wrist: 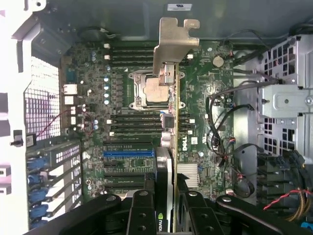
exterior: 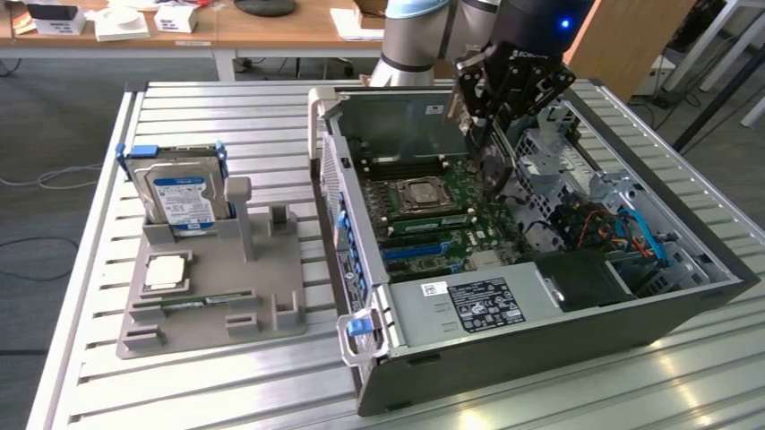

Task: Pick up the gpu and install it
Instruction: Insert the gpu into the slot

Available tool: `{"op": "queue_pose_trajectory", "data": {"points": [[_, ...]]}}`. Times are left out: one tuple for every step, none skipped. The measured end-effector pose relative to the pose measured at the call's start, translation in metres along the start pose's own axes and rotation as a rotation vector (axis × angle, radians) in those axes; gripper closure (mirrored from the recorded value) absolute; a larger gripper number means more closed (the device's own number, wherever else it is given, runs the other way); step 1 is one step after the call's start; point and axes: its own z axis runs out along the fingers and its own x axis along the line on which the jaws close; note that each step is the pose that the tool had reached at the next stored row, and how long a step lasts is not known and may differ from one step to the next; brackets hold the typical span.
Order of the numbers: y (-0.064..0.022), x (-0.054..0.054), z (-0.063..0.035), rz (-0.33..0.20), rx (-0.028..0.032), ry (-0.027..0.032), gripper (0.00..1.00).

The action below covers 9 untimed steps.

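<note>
From my end the arm (exterior: pixel 413 43) reads as smooth silver-grey tubing w/ a pale blue joint cap (exterior: pixel 418 7). Next along is a black wrist housing (exterior: pixel 532 22) w/ one small blue light (exterior: pixel 563 21) lit. The gripper (exterior: pixel 488 125) is matte black and boxy, w/ white lettering (exterior: pixel 528 55) on its face (can't read all of it). In the wrist view I see chunky black link-bar fingers (wrist: pixel 142 210) w/ round pivot pins (wrist: pixel 111 199) at the joints.

Exterior cam: high, angled down at open PC case (exterior: pixel 538 354), frame right. Wrist cam: close, straight into case; both share motherboard (wrist: pixel 93 93).
</note>
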Motion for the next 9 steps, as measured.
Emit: {"op": "queue_pose_trajectory", "data": {"points": [[0.0,0.0,0.0001,-0.017,-0.0001,0.0007,0.73],[0.0,0.0,0.0002,-0.034,-0.0001,0.0014,0.73],[0.0,-0.0001,0.0003,-0.052,-0.0001,0.0022,0.73],[0.0,-0.0001,0.0005,-0.069,-0.0001,0.003,0.73],[0.0,-0.0001,0.0006,-0.087,-0.0001,0.0038,0.73],[0.0,-0.0001,0.0008,-0.106,-0.0002,0.0046,0.73],[0.0,-0.0001,0.0009,-0.124,-0.0002,0.0054,0.73],[0.0,-0.0001,0.001,-0.142,-0.0002,0.0062,0.73],[0.0,-0.0001,0.0012,-0.16,-0.0002,0.0069,0.73]]}}
